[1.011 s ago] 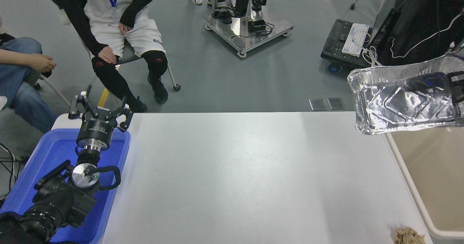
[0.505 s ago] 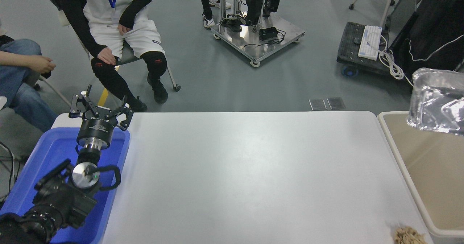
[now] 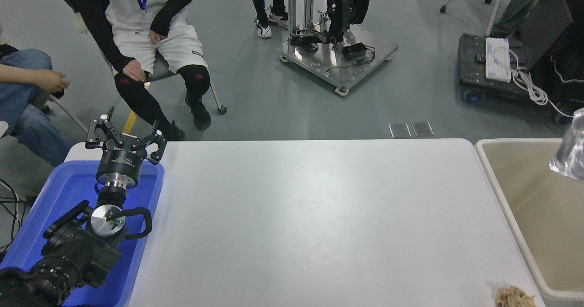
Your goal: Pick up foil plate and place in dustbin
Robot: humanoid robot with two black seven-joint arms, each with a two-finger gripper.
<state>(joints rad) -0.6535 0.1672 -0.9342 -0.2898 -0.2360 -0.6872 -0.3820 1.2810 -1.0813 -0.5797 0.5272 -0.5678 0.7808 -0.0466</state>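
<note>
Left jaws spread over blue tub (image 3: 54, 197)

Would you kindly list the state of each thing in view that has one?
Foil plate: only an edge shows at the right border, in the air over the dustbin.
Dustbin: open-topped, visible inside looks empty.
Left pincer: open, empty, parked over the blue tub.
Right pincer: out of view.
Tan clump: lying on the table by the dustbin.
</note>
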